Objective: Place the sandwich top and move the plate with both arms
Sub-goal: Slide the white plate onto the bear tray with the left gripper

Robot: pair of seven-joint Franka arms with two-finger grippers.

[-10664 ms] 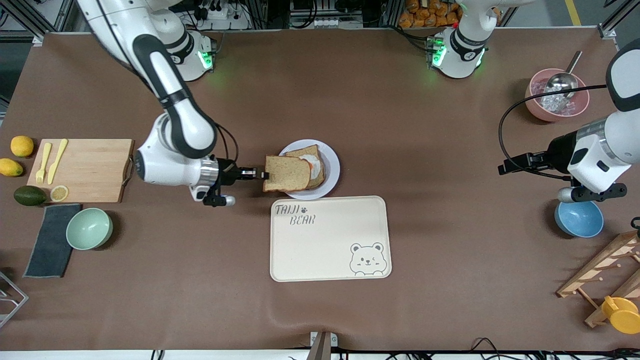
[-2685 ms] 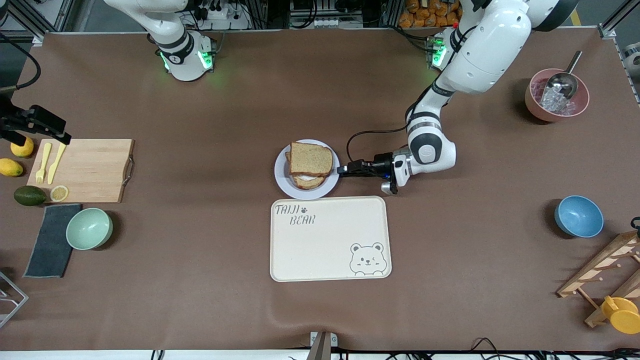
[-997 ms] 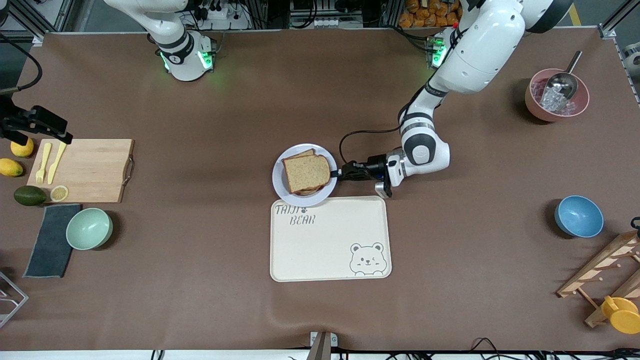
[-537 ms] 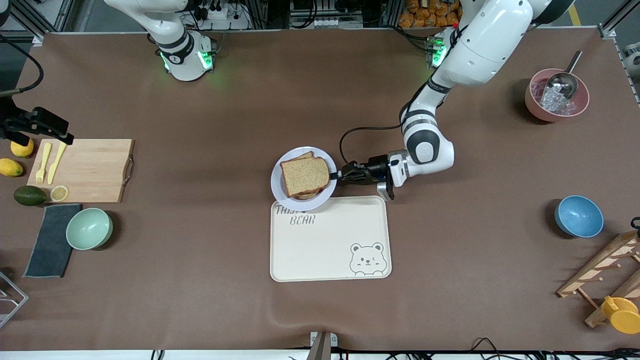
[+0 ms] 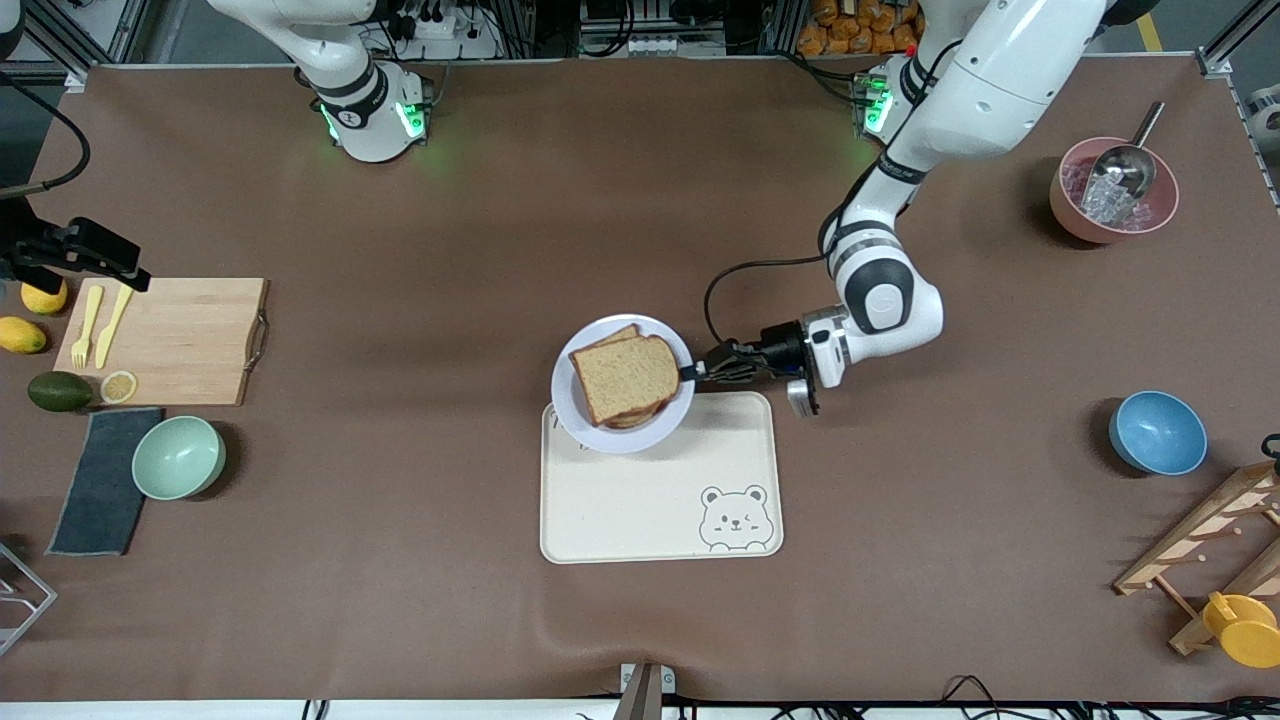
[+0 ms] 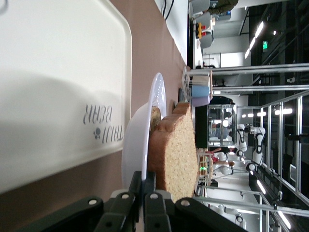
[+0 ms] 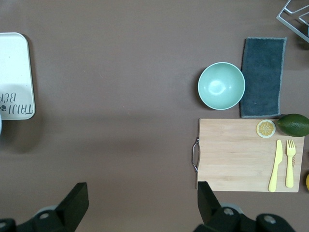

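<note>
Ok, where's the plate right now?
In the front view, the plate is held by the left gripper at its rim, over the cream tray's edge farthest from the camera.

Bread top (image 5: 627, 377) on lifted plate (image 5: 572, 400)

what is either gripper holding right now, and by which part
The left gripper pinches the small round pale lavender-white plate by its rim. The right gripper holds nothing.

A cream tray (image 5: 660, 500) with a bear drawing lies mid-table. Toward the right arm's end sit a wooden cutting board (image 5: 180, 340) bearing a yellow fork (image 5: 84, 327), knife (image 5: 114, 320) and lemon slice (image 5: 118, 386), an avocado (image 5: 59, 391), a mint bowl (image 5: 178, 457) and a dark cloth (image 5: 104, 482). Toward the left arm's end stand a blue bowl (image 5: 1157, 432) and a pink bowl (image 5: 1113, 190) holding a metal scoop (image 5: 1128, 160).
</note>
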